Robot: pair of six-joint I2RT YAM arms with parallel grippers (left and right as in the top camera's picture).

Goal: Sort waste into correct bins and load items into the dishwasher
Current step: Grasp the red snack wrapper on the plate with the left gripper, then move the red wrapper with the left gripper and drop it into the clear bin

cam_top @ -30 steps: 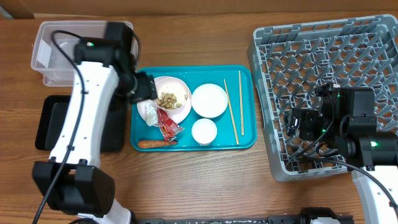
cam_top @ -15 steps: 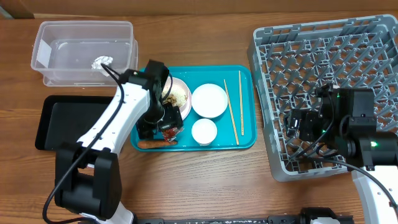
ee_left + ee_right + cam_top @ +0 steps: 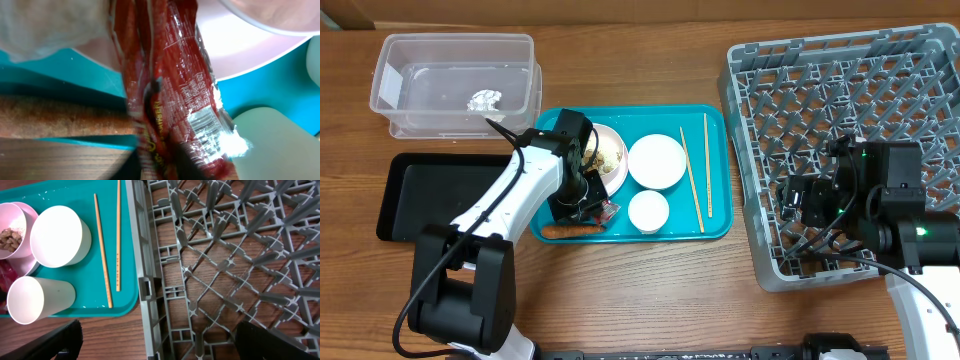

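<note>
My left gripper (image 3: 584,198) is down on the teal tray, shut on the red crinkled wrapper (image 3: 602,210) (image 3: 175,90), whose foil fills the left wrist view. The orange stick (image 3: 572,230) (image 3: 60,117) lies just in front of it. The pink plate (image 3: 613,170) holds beige scraps (image 3: 608,155). A white bowl (image 3: 656,161), a small cup (image 3: 648,210) and the chopsticks (image 3: 692,180) lie to the right. A crumpled tissue (image 3: 485,99) sits in the clear tub (image 3: 455,60). My right gripper (image 3: 165,345) hangs open over the grey dish rack's (image 3: 850,90) near-left corner.
The teal tray (image 3: 716,125) lies between the bins and the rack. The black tray (image 3: 420,195) is left of it, partly under my left arm. Pale crumpled tissue (image 3: 45,25) shows beside the plate (image 3: 240,45). The rack wall (image 3: 142,280) stands close to the tray's right edge.
My left arm shifted a little over the teal tray, leaving the tissue in the tub. It dropped onto the red wrapper and its jaws closed. The right arm has not moved.
</note>
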